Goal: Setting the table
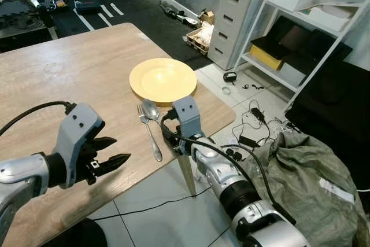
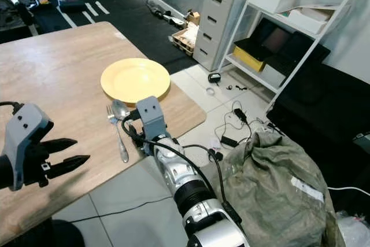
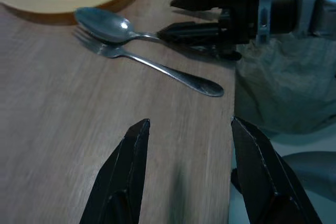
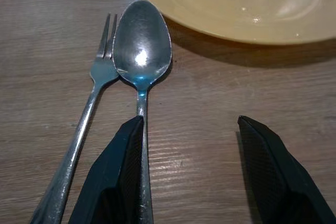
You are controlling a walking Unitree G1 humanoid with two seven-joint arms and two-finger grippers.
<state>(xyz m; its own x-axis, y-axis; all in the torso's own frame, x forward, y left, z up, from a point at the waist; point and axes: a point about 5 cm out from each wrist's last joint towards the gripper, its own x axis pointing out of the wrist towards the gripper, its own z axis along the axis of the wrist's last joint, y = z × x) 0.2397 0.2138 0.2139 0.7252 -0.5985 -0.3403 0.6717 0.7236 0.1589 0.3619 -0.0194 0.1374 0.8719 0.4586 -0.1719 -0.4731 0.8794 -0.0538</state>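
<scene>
The right gripper (image 4: 186, 174) sits low over the wooden table (image 1: 69, 73) at its near edge, fingers spread wide and holding nothing. The spoon (image 4: 140, 61) lies directly ahead of it: the bowl points away from the gripper toward the yellow plate (image 4: 247, 3), and the handle runs back along, and partly under, one finger (image 4: 113, 177), so the spoon's long axis lines up with the gripper's reach rather than crossing between the fingers. The fork (image 4: 86, 114) lies just beside the spoon on the side away from the open gap, roughly parallel, tines near the spoon bowl. Both utensils rest on the table close beside the plate rim. The left gripper (image 3: 189, 177) hovers above the table well apart from the cutlery, fingers also wide and empty, pointing toward the utensils. The right gripper is clearly nearer. Judgement: to grasp the spoon, the right gripper needs a sideways shift to bring the handle between its fingers.
</scene>
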